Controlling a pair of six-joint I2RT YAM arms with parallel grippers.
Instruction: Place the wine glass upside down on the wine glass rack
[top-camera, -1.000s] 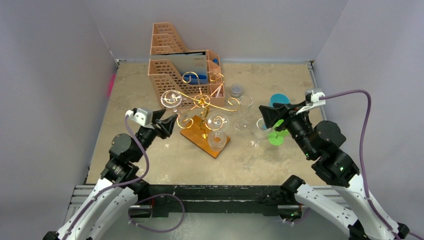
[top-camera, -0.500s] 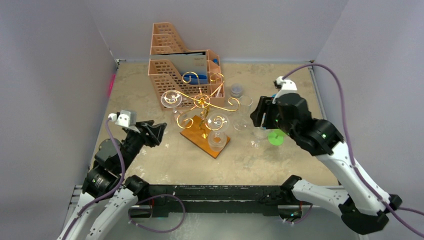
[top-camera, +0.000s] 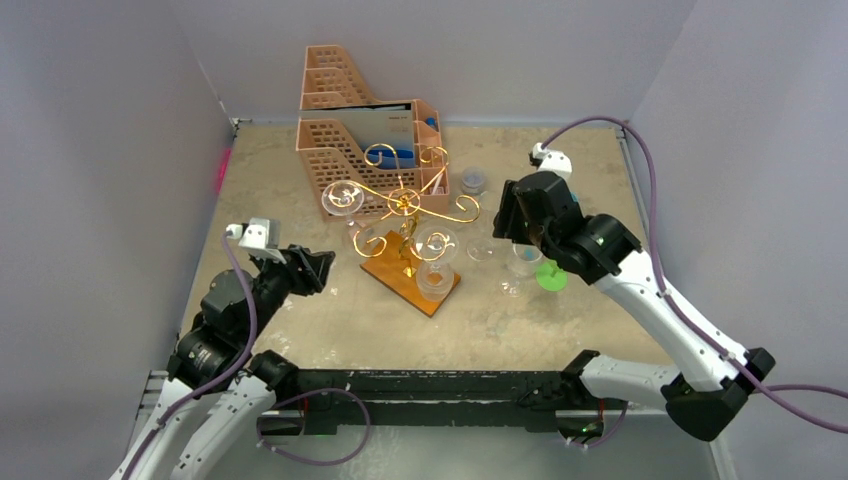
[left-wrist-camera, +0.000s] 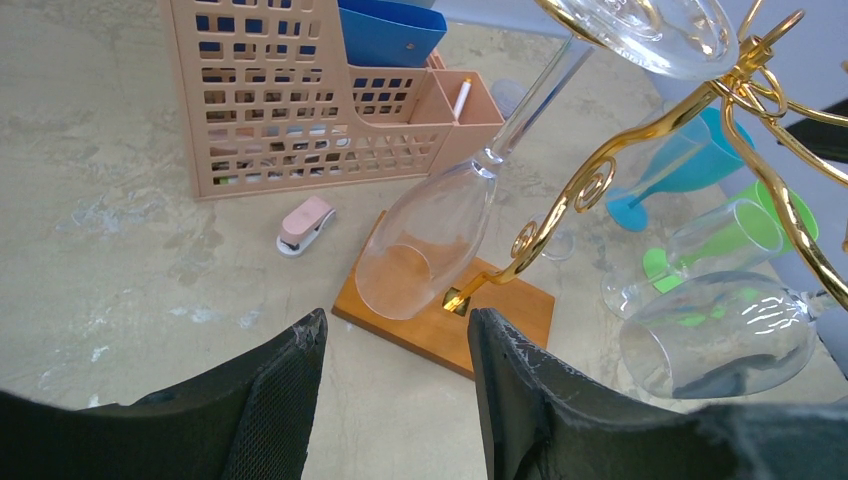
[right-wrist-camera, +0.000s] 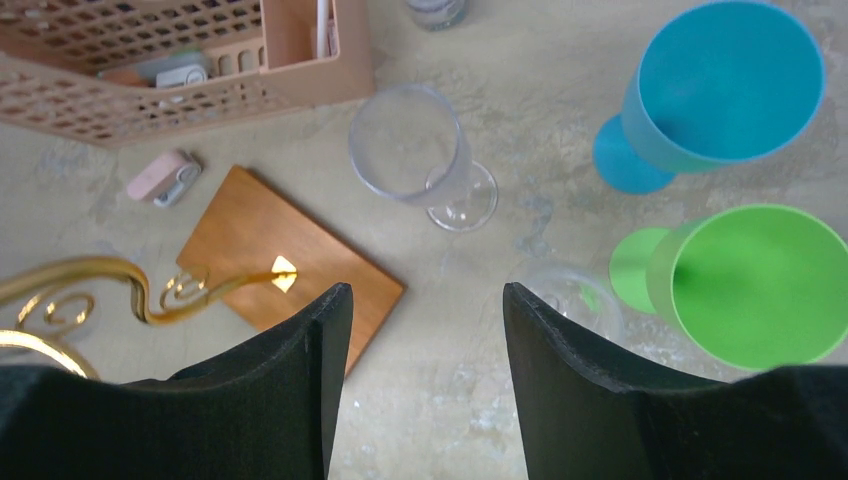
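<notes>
With jaws spread and empty, the right gripper (right-wrist-camera: 425, 298) hovers above the upright wine glass (right-wrist-camera: 408, 150) standing right of the wine glass rack (top-camera: 405, 205), where a skewed descent could topple it toward the blue goblet (right-wrist-camera: 725, 85).

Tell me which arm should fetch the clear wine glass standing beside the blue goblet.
Right. The right tool, open, hangs above the clear stemmed wine glass; the left tool, also open, hovers left of the gold wire rack.

Both arms (top-camera: 640, 288) are white shells with chunky black joints — a purple cable (top-camera: 600, 120) loops off each wrist, and the fingers (left-wrist-camera: 270, 410) are matte black.
</notes>
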